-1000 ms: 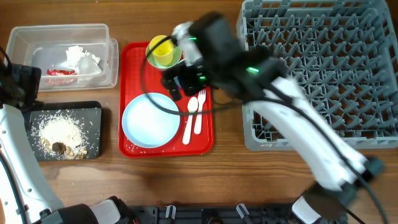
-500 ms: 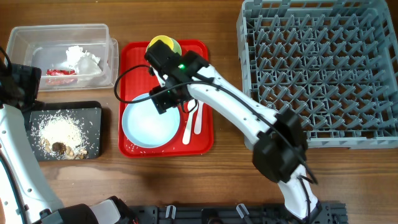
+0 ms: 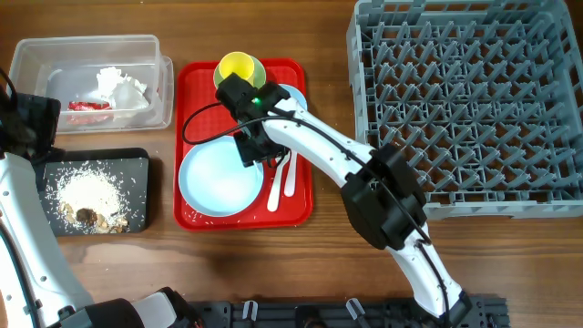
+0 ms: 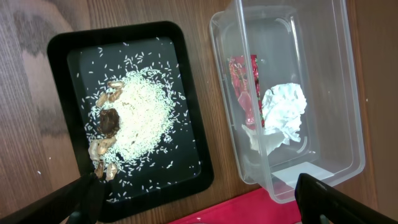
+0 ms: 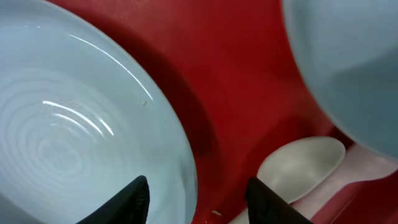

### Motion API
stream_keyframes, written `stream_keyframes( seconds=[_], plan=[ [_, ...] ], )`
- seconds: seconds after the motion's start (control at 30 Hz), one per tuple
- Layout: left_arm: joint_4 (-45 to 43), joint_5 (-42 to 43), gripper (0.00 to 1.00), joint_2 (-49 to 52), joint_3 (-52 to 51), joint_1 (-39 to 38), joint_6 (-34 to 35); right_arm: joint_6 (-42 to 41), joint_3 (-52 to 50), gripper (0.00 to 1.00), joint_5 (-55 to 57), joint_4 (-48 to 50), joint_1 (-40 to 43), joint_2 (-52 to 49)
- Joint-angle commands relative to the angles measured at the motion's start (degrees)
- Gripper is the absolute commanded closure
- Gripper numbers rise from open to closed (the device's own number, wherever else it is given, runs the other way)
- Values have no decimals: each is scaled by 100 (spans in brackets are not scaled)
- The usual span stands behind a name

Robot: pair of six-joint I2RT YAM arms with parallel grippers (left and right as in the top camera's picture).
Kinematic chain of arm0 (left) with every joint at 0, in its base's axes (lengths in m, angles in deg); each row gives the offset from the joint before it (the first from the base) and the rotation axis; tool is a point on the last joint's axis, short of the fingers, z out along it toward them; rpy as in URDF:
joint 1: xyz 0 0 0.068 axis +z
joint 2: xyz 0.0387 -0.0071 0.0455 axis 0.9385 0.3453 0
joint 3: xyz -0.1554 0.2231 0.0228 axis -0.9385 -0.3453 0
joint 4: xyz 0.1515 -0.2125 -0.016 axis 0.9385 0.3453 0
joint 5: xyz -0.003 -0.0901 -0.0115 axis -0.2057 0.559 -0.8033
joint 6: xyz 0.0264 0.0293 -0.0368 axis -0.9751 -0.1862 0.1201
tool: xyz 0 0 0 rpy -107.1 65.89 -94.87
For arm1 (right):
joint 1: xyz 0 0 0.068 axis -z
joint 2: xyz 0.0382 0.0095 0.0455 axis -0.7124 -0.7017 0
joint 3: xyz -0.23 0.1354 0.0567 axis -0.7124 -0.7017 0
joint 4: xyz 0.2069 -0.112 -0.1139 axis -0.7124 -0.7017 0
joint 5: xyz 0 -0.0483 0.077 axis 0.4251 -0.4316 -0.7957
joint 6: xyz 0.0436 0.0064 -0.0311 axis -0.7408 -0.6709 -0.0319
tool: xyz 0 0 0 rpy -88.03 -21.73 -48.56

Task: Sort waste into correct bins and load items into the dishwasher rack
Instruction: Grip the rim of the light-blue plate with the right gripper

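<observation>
My right gripper (image 3: 258, 150) (image 5: 198, 182) is low over the red tray, jaws partly open astride the right rim of the pale blue plate (image 3: 217, 180) (image 5: 74, 124), one finger over the plate, the other beside the white spoon (image 5: 301, 163). The fork and spoon (image 3: 282, 178) lie right of the plate. The pale blue bowl (image 3: 293, 97) (image 5: 348, 62) and the yellow cup (image 3: 238, 67) stand behind. In the clear tub (image 3: 146, 46) (image 4: 345, 93) lie the napkin (image 4: 285, 112) and wrapper (image 4: 244, 87). Food scraps (image 4: 127, 127) fill the black tray (image 3: 137, 164) (image 4: 62, 56). My left gripper (image 4: 205, 211) hangs open above them.
The grey dishwasher rack (image 3: 465, 100) takes up the right side, close to the red tray (image 3: 301, 214). My right arm stretches from the front edge across the tray's right part. Bare wooden table shows in front of the trays.
My right arm has swung down from over the cup to the plate's right rim, and its jaws have narrowed. The left arm has not moved.
</observation>
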Motion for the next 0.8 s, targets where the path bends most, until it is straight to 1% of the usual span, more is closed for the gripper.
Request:
stream_keyframes(
  seconds=[0.0, 0.07, 0.1, 0.13, 0.33, 0.43, 0.47, 0.5, 0.57, 0.6, 0.67, 0.77],
  plan=[
    [4, -33, 0, 15, -4, 26, 74, -87, 96, 55, -114, 33, 7, -188],
    [4, -33, 0, 15, -4, 26, 72, -98, 96, 57, -114, 74, -7, -188],
    [4, -33, 0, 15, -4, 26, 72, -109, 96, 60, -109, 74, -9, -188],
    [4, -33, 0, 15, -4, 26, 74, -109, 83, 66, -109, 85, -9, -201],
    [4, -33, 0, 15, -4, 26, 74, -212, -345, 70, -114, 404, -9, -203],
    [4, -33, 0, 15, -4, 26, 74, -212, -354, 70, -116, 433, -9, -203],
    [4, -33, 0, 15, -4, 26, 74, -214, -354, 73, -116, 420, -9, -203],
    [4, -35, 0, 15, -4, 26, 72, -214, -354, 82, -116, 407, -9, -203],
    [4, -33, 0, 15, -4, 26, 74, -219, -341, 92, -122, 400, -9, -190],
    [4, -33, 0, 15, -4, 26, 74, -219, -319, 96, -186, 407, -9, -166],
    [4, -33, 0, 15, -4, 26, 72, -190, -219, 96, -378, 404, 2, -59],
    [4, -33, 0, 15, -4, 26, 74, -55, -127, 96, -374, 348, 26, 267]
  ],
)
